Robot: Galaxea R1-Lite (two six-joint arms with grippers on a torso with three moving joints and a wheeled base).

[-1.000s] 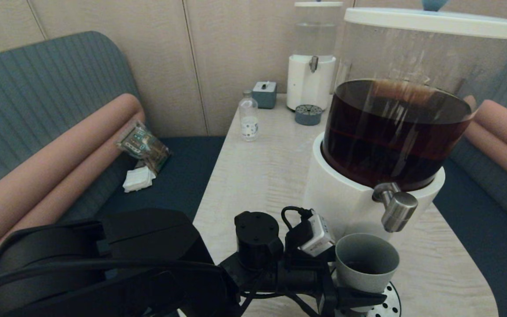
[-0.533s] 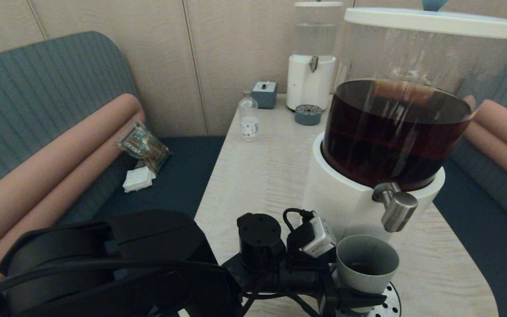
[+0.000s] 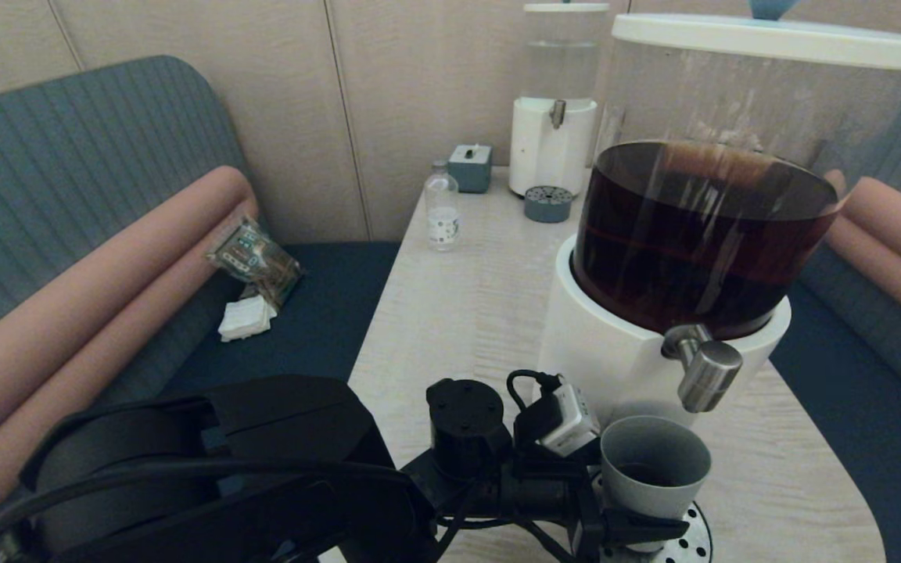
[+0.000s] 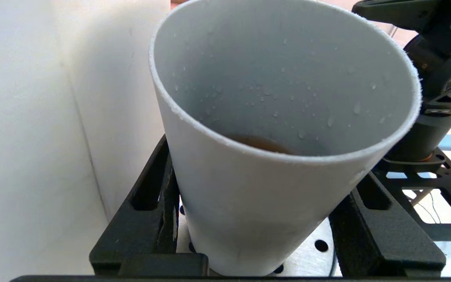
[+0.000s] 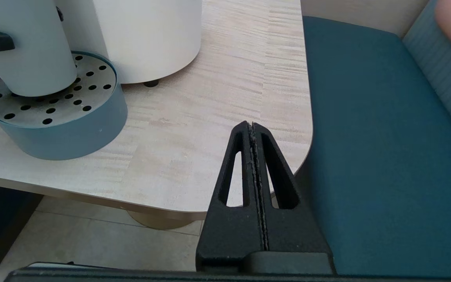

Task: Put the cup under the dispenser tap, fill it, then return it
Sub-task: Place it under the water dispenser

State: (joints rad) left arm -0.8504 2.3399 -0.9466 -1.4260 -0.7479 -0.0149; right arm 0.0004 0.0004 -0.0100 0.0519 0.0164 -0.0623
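Observation:
The grey cup stands on the perforated drip tray in front of the big dispenser's white base. A little brown liquid lies in the cup's bottom, and droplets cling to its inner wall. The steel tap hangs just above the cup's far right rim, with nothing flowing. My left gripper is shut on the cup, one finger on each side of its lower wall. My right gripper is shut and empty, over the table's near right corner.
A smaller clear-tank dispenser, its small drip tray, a grey box and a clear bottle stand at the table's far end. Blue bench seats flank the table. A packet lies on the left seat.
My left arm has crept slightly to the right, and the cup in it has shifted a little that way on the drip tray. Nothing else has moved.

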